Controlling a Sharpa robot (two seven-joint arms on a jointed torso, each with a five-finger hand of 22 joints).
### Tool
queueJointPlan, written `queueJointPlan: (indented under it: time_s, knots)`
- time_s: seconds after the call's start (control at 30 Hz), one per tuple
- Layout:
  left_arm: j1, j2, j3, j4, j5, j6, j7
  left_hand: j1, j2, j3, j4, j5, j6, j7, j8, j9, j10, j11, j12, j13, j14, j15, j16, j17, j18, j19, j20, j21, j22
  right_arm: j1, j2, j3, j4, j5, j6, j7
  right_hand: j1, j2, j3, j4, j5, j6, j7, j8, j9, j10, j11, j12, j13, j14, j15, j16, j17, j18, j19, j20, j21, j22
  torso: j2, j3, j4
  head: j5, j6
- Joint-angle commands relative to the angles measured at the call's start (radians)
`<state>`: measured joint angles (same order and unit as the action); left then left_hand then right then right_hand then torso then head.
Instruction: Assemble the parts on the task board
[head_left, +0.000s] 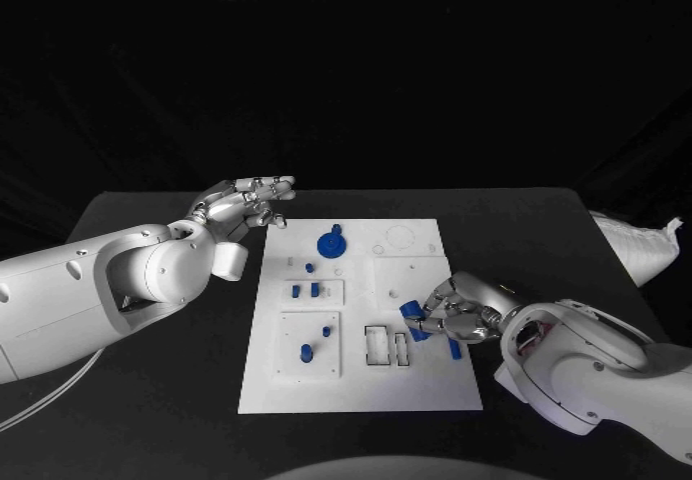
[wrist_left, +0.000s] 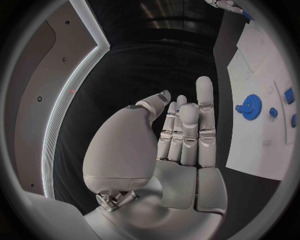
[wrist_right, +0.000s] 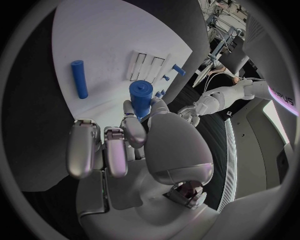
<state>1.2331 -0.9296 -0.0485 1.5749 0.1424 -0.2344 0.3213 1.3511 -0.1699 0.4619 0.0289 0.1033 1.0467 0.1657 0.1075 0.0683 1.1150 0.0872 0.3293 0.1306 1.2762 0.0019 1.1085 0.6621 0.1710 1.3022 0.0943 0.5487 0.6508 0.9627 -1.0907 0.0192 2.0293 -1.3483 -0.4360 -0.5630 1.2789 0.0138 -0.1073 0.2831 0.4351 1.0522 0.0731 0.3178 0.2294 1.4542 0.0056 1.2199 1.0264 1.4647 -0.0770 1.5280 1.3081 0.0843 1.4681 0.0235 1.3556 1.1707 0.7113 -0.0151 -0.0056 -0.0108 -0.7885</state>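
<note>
Right robot hand (wrist_right: 134, 145) grips a blue cylinder (wrist_right: 141, 98) (tilted).

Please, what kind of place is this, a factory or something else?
Probably a robotics lab or test station, not a factory line. A white task board with small blue parts lies on a black table against dark drapes, and the right hand holds a blue cylinder.

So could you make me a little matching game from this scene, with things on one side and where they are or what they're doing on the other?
Things:
1. left robot hand
2. right robot hand
3. blue gear
4. loose blue cylinder

States:
A. lies flat on the task board, apart from any hand
B. holds a blue cylinder
C. holds nothing, fingers out, off the board's far left corner
D. sits on the board's far part

Pairs: 1-C, 2-B, 3-D, 4-A
</note>
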Motion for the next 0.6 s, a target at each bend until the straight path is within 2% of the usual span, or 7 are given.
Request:
queueJointPlan:
  time_s: [0.03, 0.13, 0.33, 0.5, 0.6]
  knots:
    - [0.000, 0.001, 0.000, 0.004, 0.002, 0.019, 0.005, -0.003, 0.004, -0.003, 0.000, 0.003, -0.004, -0.001, 0.003, 0.000, -0.005, -0.001, 0.003, 0.001, -0.007, 0.000, -0.005, -0.001, 0.010, -0.001, 0.003, -0.005, -0.001, 0.001, 0.016, 0.000, -0.005, 0.078, 0.028, 0.004, -0.010, 0.007, -0.007, 0.006, 0.004, 0.005, -0.010, 0.013, 0.062, 0.069, -0.021, 0.265, 0.462, 0.092, -0.008, 0.005, 0.191, -0.009, 0.004, -0.007, 0.005, 0.001, 0.000, -0.0003, -0.0012, 0.003, -0.002]
    - [0.000, 0.001, 0.000, 0.004, 0.002, 0.020, 0.005, -0.003, 0.004, -0.003, 0.000, 0.003, -0.004, -0.001, 0.003, 0.000, -0.005, -0.001, 0.003, 0.001, -0.007, 0.000, -0.005, -0.001, 0.010, -0.001, 0.003, -0.005, -0.001, 0.001, 0.036, 0.000, -0.012, 0.093, 0.059, -0.004, -0.029, 0.014, -0.016, 0.007, 0.005, 0.013, -0.014, 0.017, 0.069, 0.068, -0.023, 0.262, 0.461, 0.092, -0.009, 0.004, 0.190, -0.009, 0.003, -0.008, 0.005, 0.002, 0.000, -0.0007, -0.0004, 0.002, -0.003]
    - [0.001, 0.002, 0.000, 0.005, 0.002, 0.020, 0.005, -0.003, 0.004, -0.003, 0.000, 0.003, -0.004, -0.001, 0.003, 0.000, -0.005, -0.001, 0.003, 0.001, -0.007, 0.000, -0.005, -0.001, 0.010, -0.001, 0.003, -0.005, -0.001, -0.001, 0.080, -0.001, -0.033, 0.108, 0.113, -0.020, -0.047, 0.020, -0.026, 0.007, 0.000, 0.020, -0.016, 0.019, 0.075, 0.066, -0.026, 0.256, 0.457, 0.092, -0.011, 0.004, 0.191, -0.009, 0.003, -0.010, 0.005, 0.002, 0.000, 0.0008, 0.0006, 0.002, -0.002]
    - [0.001, 0.001, 0.000, 0.004, 0.002, 0.021, 0.005, -0.003, 0.004, -0.003, 0.000, 0.003, -0.004, -0.001, 0.003, 0.000, -0.005, -0.001, 0.003, 0.001, -0.007, 0.000, -0.005, -0.001, 0.010, -0.001, 0.003, -0.005, -0.001, -0.004, 0.106, -0.003, -0.043, 0.108, 0.127, -0.025, -0.051, 0.022, -0.028, 0.007, -0.002, 0.021, -0.017, 0.020, 0.077, 0.064, -0.027, 0.251, 0.453, 0.092, -0.012, 0.004, 0.190, -0.009, 0.003, -0.010, 0.004, 0.001, 0.000, 0.0015, -0.0009, 0.006, -0.003]
    - [0.001, 0.002, 0.000, 0.004, 0.002, 0.021, 0.005, -0.003, 0.004, -0.003, 0.000, 0.003, -0.004, -0.001, 0.003, 0.000, -0.005, -0.001, 0.003, 0.001, -0.007, 0.000, -0.005, -0.001, 0.010, -0.001, 0.003, -0.005, -0.001, -0.005, 0.116, -0.003, -0.048, 0.099, 0.131, -0.027, -0.051, 0.022, -0.028, 0.007, -0.002, 0.022, -0.018, 0.020, 0.077, 0.063, -0.027, 0.250, 0.452, 0.092, -0.012, 0.004, 0.190, -0.009, 0.003, -0.010, 0.004, 0.002, 0.000, 0.0006, -0.0010, 0.007, -0.003]
